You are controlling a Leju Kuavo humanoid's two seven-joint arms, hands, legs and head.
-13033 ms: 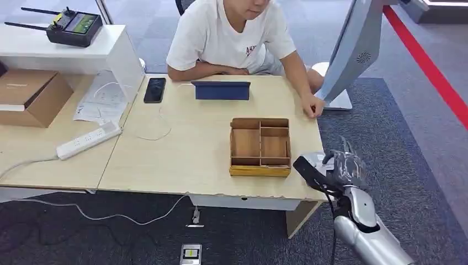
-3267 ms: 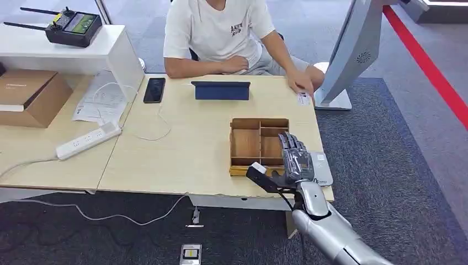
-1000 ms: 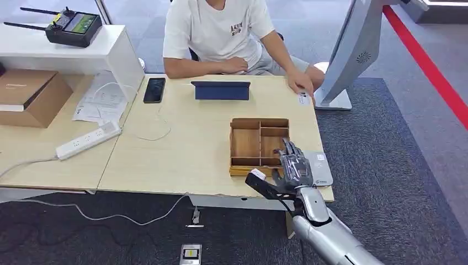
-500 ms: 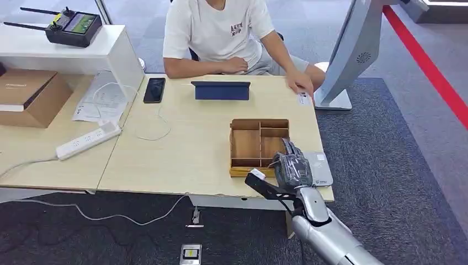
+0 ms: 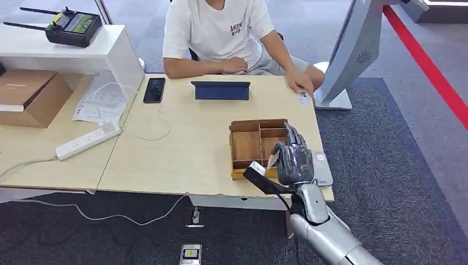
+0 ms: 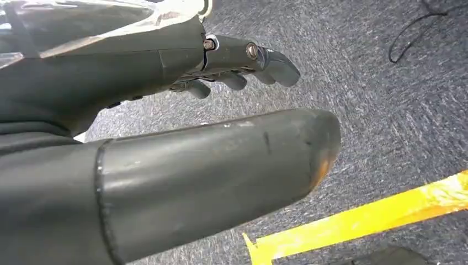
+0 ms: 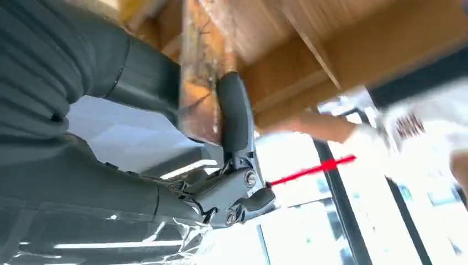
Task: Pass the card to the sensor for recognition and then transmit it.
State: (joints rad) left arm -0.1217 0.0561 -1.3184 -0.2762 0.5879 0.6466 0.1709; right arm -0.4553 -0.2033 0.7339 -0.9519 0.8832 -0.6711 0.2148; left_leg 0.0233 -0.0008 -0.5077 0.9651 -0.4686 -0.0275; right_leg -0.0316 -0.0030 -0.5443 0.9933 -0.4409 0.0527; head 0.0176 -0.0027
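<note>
Right hand (image 5: 292, 160) is what I see first, at the near right corner of the bench (image 5: 182, 149). It sits at the right side of the wooden tray (image 5: 256, 146), and the tray looks a bit tilted. In the right wrist view its fingers (image 7: 234, 113) are curled around a thin brown piece, which looks like a card. The card is in that hand. A small white card (image 5: 303, 99) lies at the far right edge of the bench, right by the person's hand (image 5: 301, 85). The flat grey sensor pad (image 5: 321, 168) lies on the bench just beside my right hand.

My left hand (image 6: 182, 110) hangs over grey carpet with a yellow stripe (image 6: 364, 218). Its fingers are apart and it holds nothing.

A person in a white shirt (image 5: 218, 30) sits across the bench, behind a blue tablet (image 5: 221, 90).
</note>
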